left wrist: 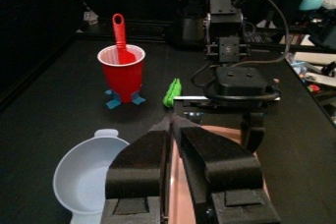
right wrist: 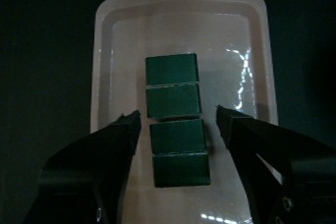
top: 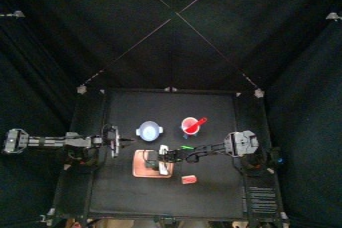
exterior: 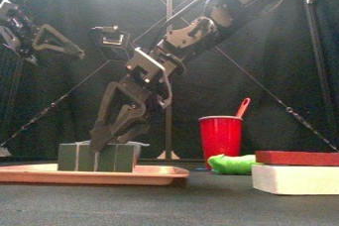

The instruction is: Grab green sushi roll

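Right gripper (right wrist: 182,135) jaws spread wide over dark green sushi roll on pink tray (right wrist: 112,31); left gripper (left wrist: 175,147) looks closed, resting

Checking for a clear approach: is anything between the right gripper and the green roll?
Nothing visible. The open right gripper hangs over the green roll, which lies bare on the tray.

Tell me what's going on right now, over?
Right gripper open over dark green sushi roll on tray. Left gripper shut, idle. Bright green lump untouched beside red cup.
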